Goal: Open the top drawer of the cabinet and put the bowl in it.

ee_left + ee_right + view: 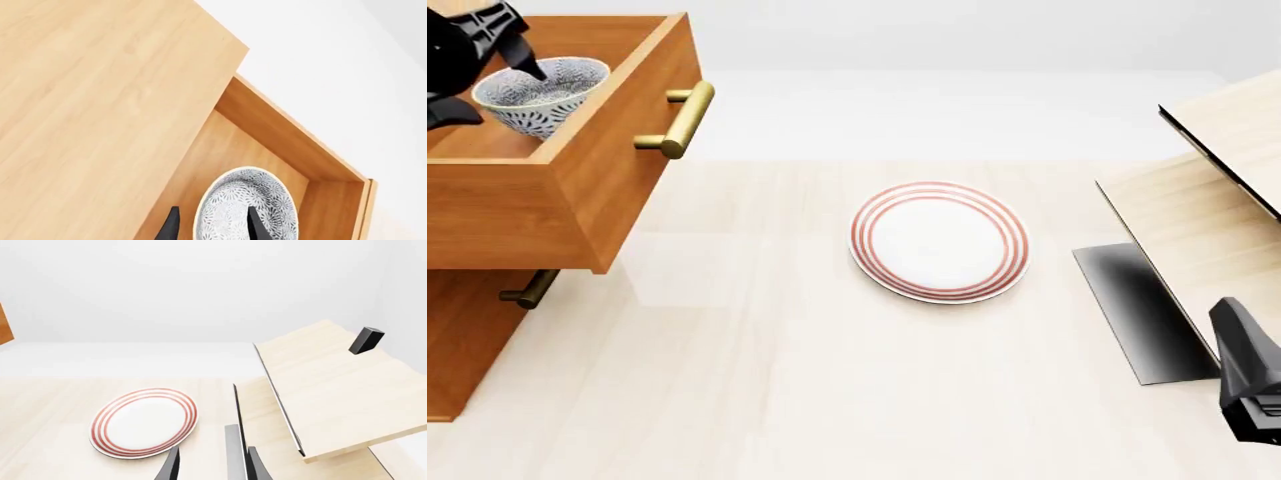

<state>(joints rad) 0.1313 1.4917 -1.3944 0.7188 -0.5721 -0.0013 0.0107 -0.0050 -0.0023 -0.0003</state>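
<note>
The cabinet (pixel 467 340) stands at the front view's left, its top (pixel 100 100) filling much of the left wrist view. The top drawer (pixel 601 150) is pulled out, showing its brass handle (pixel 681 120) and its lighter inside wall (pixel 267 125). The speckled bowl (pixel 541 100) sits upright inside the drawer and also shows in the left wrist view (pixel 233 205). My left gripper (pixel 494 90) is open over it, with its fingers (pixel 213 227) astride the bowl's rim, one inside and one outside. My right gripper (pixel 1234 340) is open and empty at the front right (pixel 213 467).
A white plate with red rings (pixel 938 240) lies mid-table and also shows in the right wrist view (pixel 143 422). A pale wooden structure with a black edge (pixel 1214 200) slants at the right, close to my right gripper. A lower drawer's handle (pixel 527 290) sticks out under the open drawer.
</note>
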